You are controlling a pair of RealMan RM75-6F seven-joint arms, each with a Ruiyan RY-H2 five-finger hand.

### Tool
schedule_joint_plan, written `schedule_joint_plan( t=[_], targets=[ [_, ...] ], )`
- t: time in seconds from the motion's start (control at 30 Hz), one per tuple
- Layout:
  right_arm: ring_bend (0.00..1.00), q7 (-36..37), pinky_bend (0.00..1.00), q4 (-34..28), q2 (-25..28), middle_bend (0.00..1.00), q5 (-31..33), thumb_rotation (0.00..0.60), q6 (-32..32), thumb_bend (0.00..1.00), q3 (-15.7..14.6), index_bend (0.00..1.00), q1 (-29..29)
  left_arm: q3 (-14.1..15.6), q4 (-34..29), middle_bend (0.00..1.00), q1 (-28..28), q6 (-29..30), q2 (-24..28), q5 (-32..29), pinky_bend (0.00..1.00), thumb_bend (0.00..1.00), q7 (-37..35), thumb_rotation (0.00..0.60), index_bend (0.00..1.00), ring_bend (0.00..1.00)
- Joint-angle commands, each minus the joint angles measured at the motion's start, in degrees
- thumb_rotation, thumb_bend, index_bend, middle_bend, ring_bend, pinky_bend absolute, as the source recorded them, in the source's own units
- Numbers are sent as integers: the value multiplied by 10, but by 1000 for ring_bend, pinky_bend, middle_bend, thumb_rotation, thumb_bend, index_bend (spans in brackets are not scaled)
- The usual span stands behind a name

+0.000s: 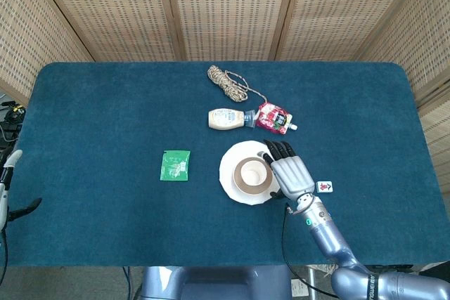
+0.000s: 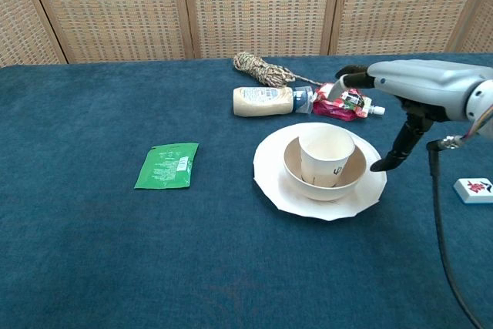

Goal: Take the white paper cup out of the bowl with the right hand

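Approach step: right hand (image 1: 290,173) sits at the bowl's (image 2: 296,172) 3 o'clock, fingers apart, empty, not yet touching the white paper cup (image 2: 326,156). Cup stands upright in the bowl, on the plate (image 2: 269,182) near table ctr. Next, I'd judge: shift toward 9 o'clock, wrap fingers round the cup wall, lift straight up w/o dragging the bowl.

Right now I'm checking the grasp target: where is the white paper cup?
In the chest view, the white paper cup stands inside the bowl on the plate, just left of the right hand.
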Motion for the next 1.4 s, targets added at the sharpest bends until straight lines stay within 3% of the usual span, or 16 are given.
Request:
schedule_joint_plan(
  t=[0.03,0.4,0.63,0.83,0.97,1.17,1.4],
  targets=[
    [0,-20,50,18,-23,0,31,600,-1,290,5,229,23,0,1,0,-1,-1,0,-1,0,0,-1,600,0,0],
    [0,-20,75,69,-66,1,72,600,3,308,2,285,57,-1,2,0,-2,-4,-1,-2,0,0,-4,600,0,0],
    [0,-16,127,92,-86,111,74,600,19,355,-2,468,70,1,4,0,-4,-9,-1,-2,0,0,-6,600,0,0],
    [0,-20,138,76,-85,135,52,600,48,363,-1,493,73,1,5,0,-5,-11,-1,-4,0,0,-7,600,0,0],
    [0,-28,137,40,-62,135,41,600,73,363,4,492,71,1,5,0,-5,-10,-1,-4,0,0,-7,600,0,0],
    [0,-28,137,-28,28,134,36,600,122,362,33,490,50,0,3,0,-4,-7,1,-3,0,0,-7,600,0,0],
    [0,11,138,-9,86,131,76,600,122,361,37,487,22,1,0,0,-2,-2,0,-2,0,0,0,600,0,0]
  ],
)
